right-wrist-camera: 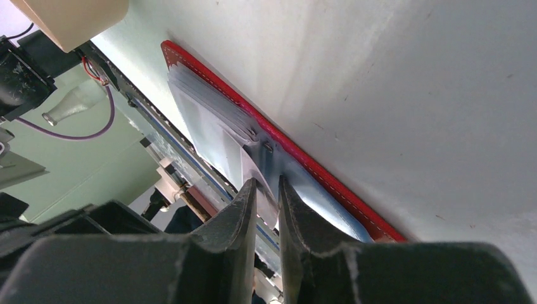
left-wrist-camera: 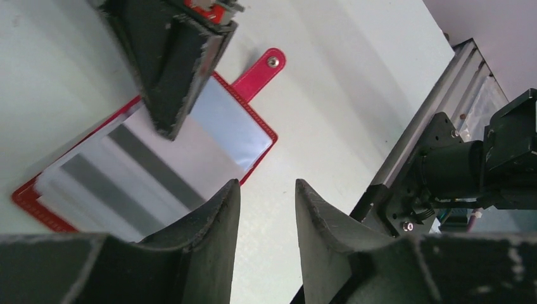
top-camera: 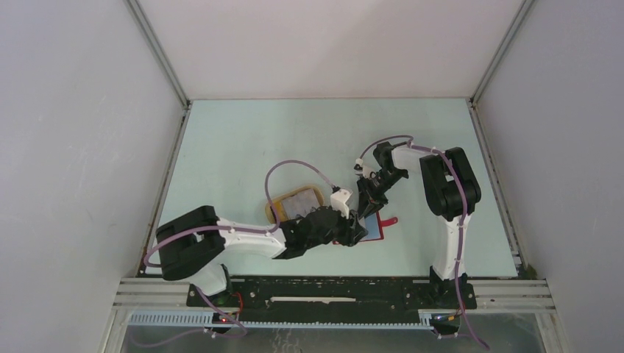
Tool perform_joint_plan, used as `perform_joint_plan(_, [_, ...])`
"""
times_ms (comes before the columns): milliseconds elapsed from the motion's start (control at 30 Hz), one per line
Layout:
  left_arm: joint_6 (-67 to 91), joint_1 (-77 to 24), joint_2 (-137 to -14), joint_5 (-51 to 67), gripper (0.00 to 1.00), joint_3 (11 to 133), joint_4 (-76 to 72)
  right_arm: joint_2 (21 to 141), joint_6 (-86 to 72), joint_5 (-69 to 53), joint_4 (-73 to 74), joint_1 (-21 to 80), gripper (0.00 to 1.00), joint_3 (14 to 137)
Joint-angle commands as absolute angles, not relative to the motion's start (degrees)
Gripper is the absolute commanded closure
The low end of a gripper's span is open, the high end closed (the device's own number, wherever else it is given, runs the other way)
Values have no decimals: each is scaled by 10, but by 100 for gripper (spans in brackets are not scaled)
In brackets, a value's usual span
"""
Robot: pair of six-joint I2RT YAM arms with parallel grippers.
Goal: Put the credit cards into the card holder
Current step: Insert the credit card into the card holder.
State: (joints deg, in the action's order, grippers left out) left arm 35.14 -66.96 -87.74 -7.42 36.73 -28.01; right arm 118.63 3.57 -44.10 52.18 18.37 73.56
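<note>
Open red card holder (top-camera: 372, 229) on a pale green worktop (top-camera: 243, 147) boxed in by white walls (top-camera: 73, 110), with two robot arms meeting over it.
The single holder lies toward 5 o'clock from the worktop's middle, its snap tab (left-wrist-camera: 263, 73) pointing to 3 o'clock. A fanned stack of clear plastic sleeves (left-wrist-camera: 126, 171) rests on it; two dark stripes show, but the full count is unclear. One beige tray (top-camera: 298, 200) sits at its 10 o'clock. The left end effector (left-wrist-camera: 267, 209) is parted and empty beside the holder. The right end effector (right-wrist-camera: 266, 183) is barely parted at the sleeves' edge, and I cannot tell if it grips.
</note>
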Motion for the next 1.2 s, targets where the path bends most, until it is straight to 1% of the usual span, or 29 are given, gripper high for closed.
perform_joint_plan(0, [326, -687, -914, -77, 57, 432, -293, 1199, 44, -420, 497, 185, 75, 739])
perform_joint_plan(367, [290, -697, -991, -94, 54, 515, -267, 1200, 42, -415, 495, 186, 75, 739])
perform_joint_plan(633, [277, -697, -1036, -109, 54, 561, -242, 1200, 41, -413, 494, 185, 75, 738])
perform_joint_plan(933, [295, -698, -1073, -186, 55, 591, -174, 1200, 41, -413, 494, 186, 75, 739])
perform_joint_plan(1167, [311, -702, -1086, -218, 55, 604, -143, 1199, 40, -412, 494, 186, 75, 739])
